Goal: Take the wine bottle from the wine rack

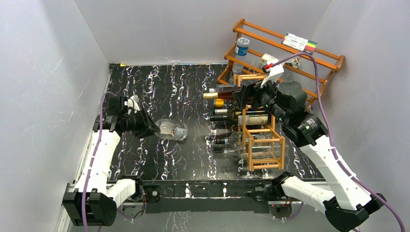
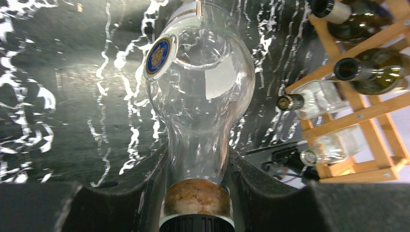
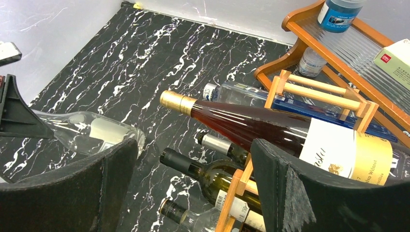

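Observation:
The wine rack (image 1: 263, 145), a lattice of orange-brown bars, stands right of centre and holds several bottles with their necks pointing left. An amber wine bottle (image 1: 217, 94) with a gold foil top lies across the rack's top. My right gripper (image 1: 241, 95) is open just above it. In the right wrist view the bottle (image 3: 241, 123) runs behind the right finger (image 3: 309, 193), above the rack (image 3: 319, 94). My left gripper (image 1: 152, 129) is shut on the neck of a clear glass bottle (image 1: 173, 129) held above the table. The left wrist view shows that bottle (image 2: 200, 87) close up.
A two-tier wooden shelf (image 1: 290, 53) stands at the back right with a blue-lidded jar (image 1: 241, 46) and a pack of markers (image 1: 300, 42). Dark and clear bottle necks (image 1: 220, 116) stick out left of the rack. Grey walls enclose the black marbled table (image 1: 159, 87).

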